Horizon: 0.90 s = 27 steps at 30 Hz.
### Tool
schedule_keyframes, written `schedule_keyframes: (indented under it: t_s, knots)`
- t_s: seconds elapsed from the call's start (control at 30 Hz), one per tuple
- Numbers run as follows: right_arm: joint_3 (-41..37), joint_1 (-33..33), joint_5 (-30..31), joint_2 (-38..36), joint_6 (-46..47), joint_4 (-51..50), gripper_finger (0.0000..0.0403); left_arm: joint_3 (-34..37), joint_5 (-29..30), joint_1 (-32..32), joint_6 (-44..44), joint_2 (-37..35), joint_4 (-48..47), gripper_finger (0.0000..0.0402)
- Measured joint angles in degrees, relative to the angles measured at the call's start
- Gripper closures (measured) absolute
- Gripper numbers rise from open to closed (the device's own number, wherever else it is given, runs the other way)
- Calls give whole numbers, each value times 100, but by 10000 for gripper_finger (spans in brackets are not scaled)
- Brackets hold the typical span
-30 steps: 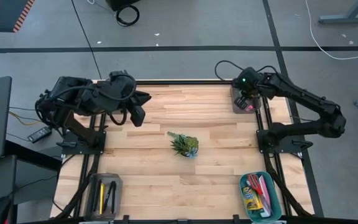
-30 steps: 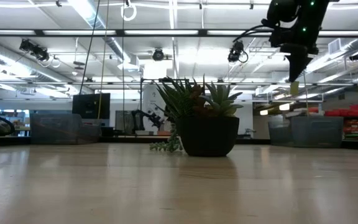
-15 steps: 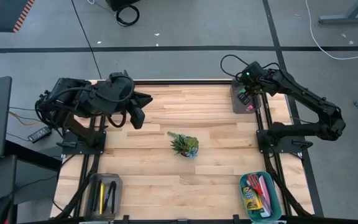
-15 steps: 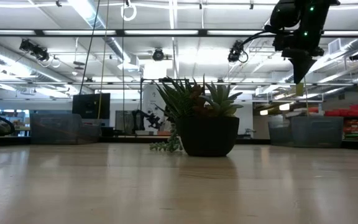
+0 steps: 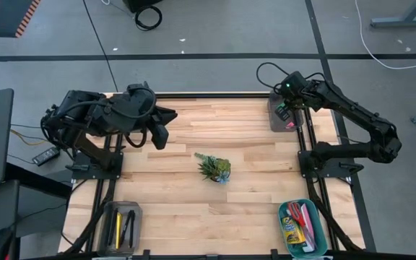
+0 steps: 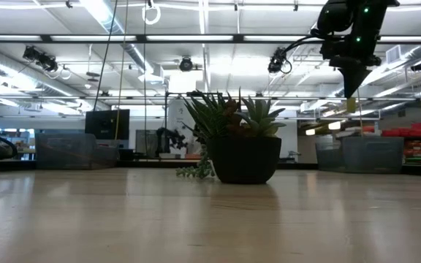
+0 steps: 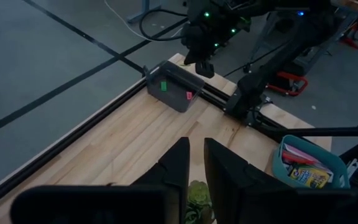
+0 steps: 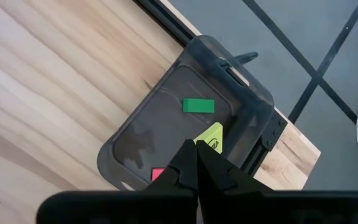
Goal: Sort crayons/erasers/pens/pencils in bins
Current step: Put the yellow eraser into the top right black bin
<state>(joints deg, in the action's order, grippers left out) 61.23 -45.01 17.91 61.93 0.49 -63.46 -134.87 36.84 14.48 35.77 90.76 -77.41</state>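
The yellow eraser (image 8: 211,138) is pinched between the closed fingers of the right gripper (image 8: 197,157), directly above the translucent grey bin (image 8: 241,106) at the far right corner of the desk (image 5: 179,209); a green eraser (image 8: 198,106) and a pink eraser (image 8: 157,174) already lie inside. The eraser is judged light, slightly rubbery and grippy, unlikely to slip or break; a hold across its short flat sides suits it best. The left gripper (image 7: 195,163) waits above the far left of the desk, fingers narrowly parted and empty. The desk is pale, smooth wood planking with a potted plant (image 5: 214,167) at its centre. Near corners carry a dark bin (image 5: 121,225) and a teal bin (image 5: 303,228). Beyond is a grey-floored workshop.
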Motion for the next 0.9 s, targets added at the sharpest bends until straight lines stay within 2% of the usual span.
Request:
schedule_keyframes:
  t_s: [0.47,0.9]
  knots:
    - [0,2,-219,-2,752,-53,388,0,-70,72,7,0,2,338]
    - [2,4,-220,-2,1618,-279,269,0,-76,319,-42,0,-79,333]
